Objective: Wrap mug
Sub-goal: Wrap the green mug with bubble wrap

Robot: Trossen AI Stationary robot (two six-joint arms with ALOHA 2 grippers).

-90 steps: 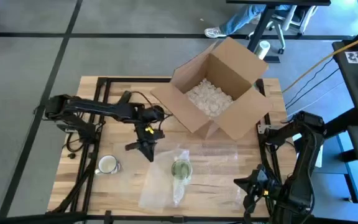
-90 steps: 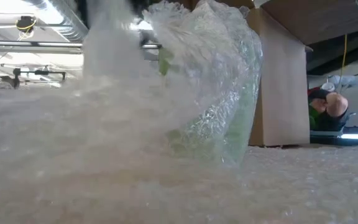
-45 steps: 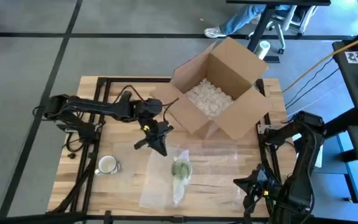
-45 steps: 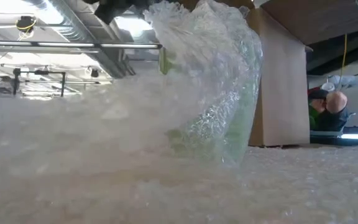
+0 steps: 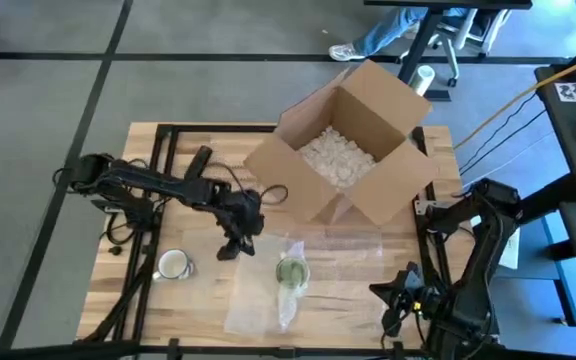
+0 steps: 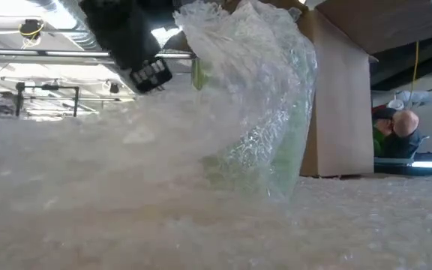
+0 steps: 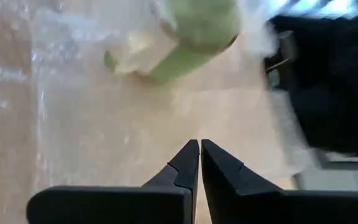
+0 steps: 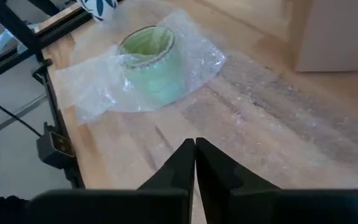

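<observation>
From the overhead camera I have the pale green ceramic mug (image 5: 291, 272) standing upright on the wooden slat table (image 5: 148, 200), toward the front edge and a little right of centre, with a sheet of clear bubble wrap (image 5: 268, 300) draped partly round it and trailing forward to the table's front edge; a second stretch of the wrap lies flat to the mug's right. My left gripper (image 5: 230, 250) sits just left of the mug, close to the edge of the wrap but not touching the mug as far as I can see. Its wrist camera shows the two dark fingers (image 7: 185, 163) pressed together at the tips, with nothing between them, pointing down at the wrap-covered wood with the mug at the far side. My right gripper (image 5: 390, 312) waits at the front right corner of the table, well apart from the mug; its own camera shows its fingers (image 8: 185, 163) likewise closed tip to tip and empty, looking across bare wood and wrap toward the mug, whose open mouth I can see through the plastic. Behind the mug stands an open brown cardboard box (image 5: 353, 150) with white packing peanuts (image 5: 333, 160) inside. A small white cup (image 5: 173, 265) sits near the front left of the table, left of my left gripper.
</observation>
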